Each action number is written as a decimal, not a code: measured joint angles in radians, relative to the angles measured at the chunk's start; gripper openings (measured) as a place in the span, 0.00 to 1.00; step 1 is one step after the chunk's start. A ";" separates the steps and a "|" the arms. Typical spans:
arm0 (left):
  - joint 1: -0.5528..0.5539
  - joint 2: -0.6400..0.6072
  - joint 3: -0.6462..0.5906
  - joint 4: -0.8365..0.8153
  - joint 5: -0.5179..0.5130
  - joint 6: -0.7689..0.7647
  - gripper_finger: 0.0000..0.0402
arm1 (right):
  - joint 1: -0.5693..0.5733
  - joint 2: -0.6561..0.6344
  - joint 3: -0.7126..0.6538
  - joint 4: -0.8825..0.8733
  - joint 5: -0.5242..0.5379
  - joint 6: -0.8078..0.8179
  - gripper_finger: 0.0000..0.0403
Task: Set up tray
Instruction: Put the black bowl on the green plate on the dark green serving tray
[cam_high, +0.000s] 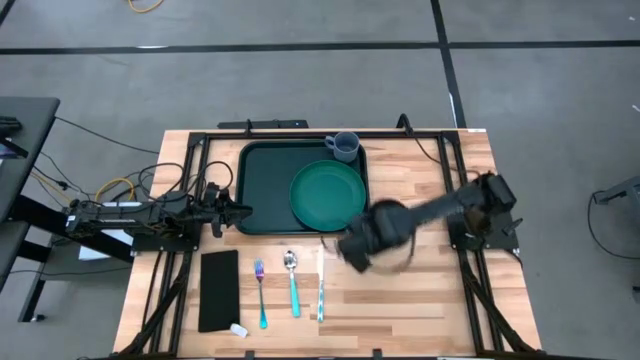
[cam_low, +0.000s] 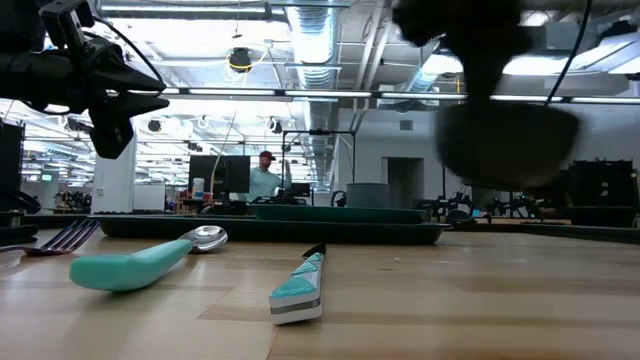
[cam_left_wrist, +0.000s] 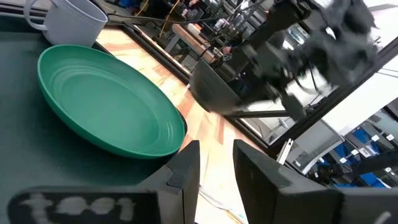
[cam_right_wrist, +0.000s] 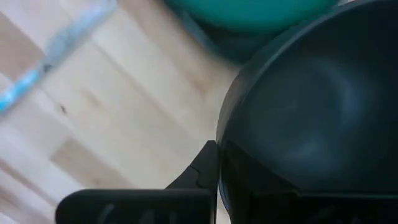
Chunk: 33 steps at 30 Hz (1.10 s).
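Observation:
The dark green tray (cam_high: 262, 190) lies at the table's far middle. A round green plate (cam_high: 328, 193) sits on its right half, and a grey cup (cam_high: 344, 147) stands in its far right corner. My right gripper (cam_high: 358, 250) hangs blurred just near the tray's near right corner, shut on a dark bowl (cam_low: 510, 145) held above the table. My left gripper (cam_left_wrist: 214, 168) stays level at the tray's left edge, open and with nothing between its fingers. My right gripper holds the dark bowl by its rim (cam_right_wrist: 221, 155), coming from above and pointing down. One finger (cam_right_wrist: 198, 175) shows on the outside of the wall; the other shows on the inside. The bowl hangs mouth up below the gripper, clear of the table.
Near the front edge lie a black napkin (cam_high: 219, 290), a fork (cam_high: 261, 290), a teal-handled spoon (cam_high: 292, 280) and a knife (cam_high: 320, 285), side by side. A small white piece (cam_high: 237, 329) lies by the napkin. Bare wood stretches at the right.

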 joint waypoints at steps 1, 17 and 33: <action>0.000 0.000 0.000 0.000 0.000 0.000 0.21 | -0.038 -0.009 0.000 0.023 -0.001 -0.069 0.00; 0.000 0.000 0.000 0.004 -0.016 -0.016 0.21 | -0.399 0.125 0.260 0.097 -0.126 -0.764 0.00; 0.000 0.000 0.000 0.004 -0.025 -0.026 0.21 | -0.380 0.396 0.586 -0.078 -0.153 -0.930 0.00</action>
